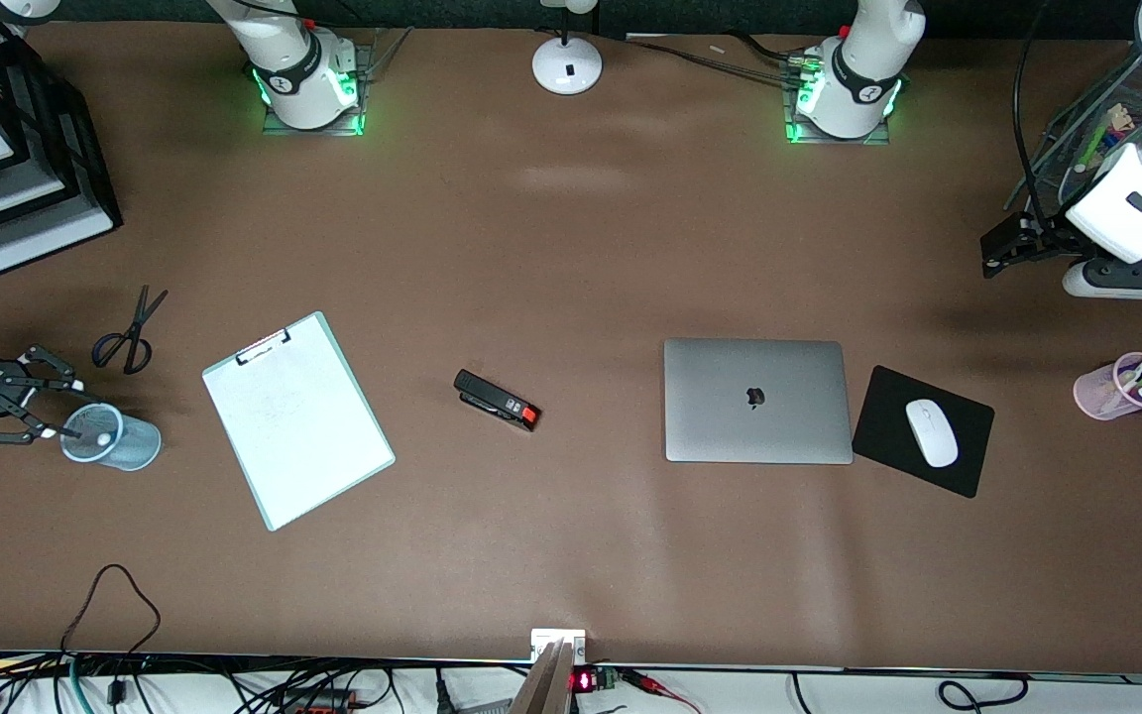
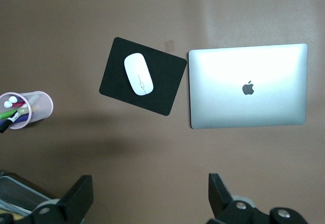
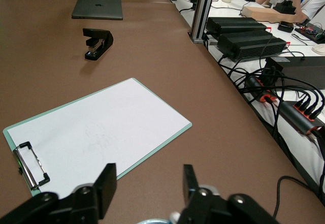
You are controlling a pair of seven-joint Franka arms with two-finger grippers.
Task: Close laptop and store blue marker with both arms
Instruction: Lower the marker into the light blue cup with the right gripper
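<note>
Already the laptop (image 1: 757, 401) is lying shut on the table, logo up, its long axis running along the table. The right gripper (image 1: 36, 402) is hanging with fingers parted over the blue cup (image 1: 113, 436), where the blue marker's (image 1: 95, 434) white end is standing upright, released. The left gripper (image 1: 1012, 248), wide open and grasping nothing, is waiting above the table's end.

No words or numbers can be read anywhere; the only sign is a dark apple logo at the middle of the closed lid of the laptop (image 1: 757, 401), which lies toward the left arm's end of the table.
</note>
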